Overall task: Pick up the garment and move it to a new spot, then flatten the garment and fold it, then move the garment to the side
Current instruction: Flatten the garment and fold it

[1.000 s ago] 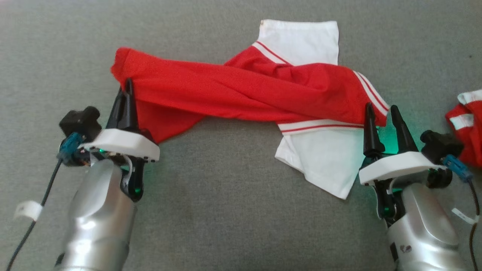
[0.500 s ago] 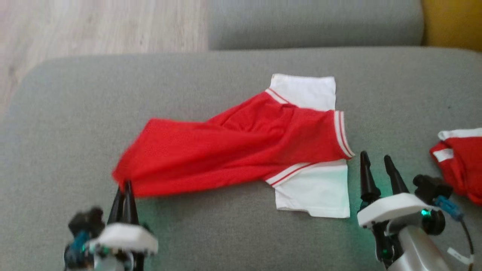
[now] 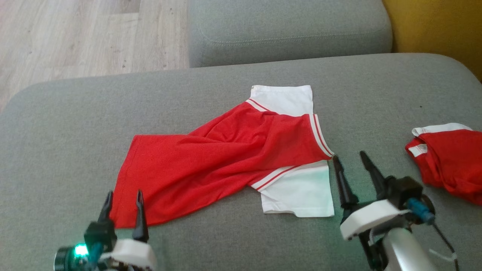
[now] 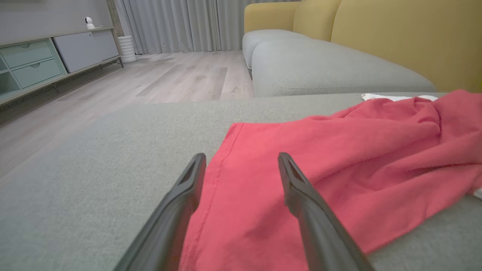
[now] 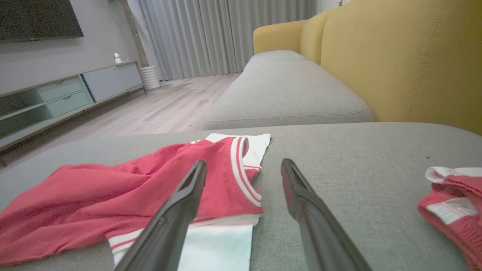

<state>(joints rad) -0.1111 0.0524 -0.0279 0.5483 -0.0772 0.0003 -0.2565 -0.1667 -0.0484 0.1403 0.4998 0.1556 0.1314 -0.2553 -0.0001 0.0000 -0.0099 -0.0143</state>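
left pincer apart | right pincer apart | garment on couch | red bundle right

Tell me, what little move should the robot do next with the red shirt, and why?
Probably the right gripper should reach to the striped edge just ahead of it and pinch it. It stands open, and the red shirt lies bunched over its white part, so it needs pulling flat.

Head view down from above; wrist views low, close over cushion; all share garment.
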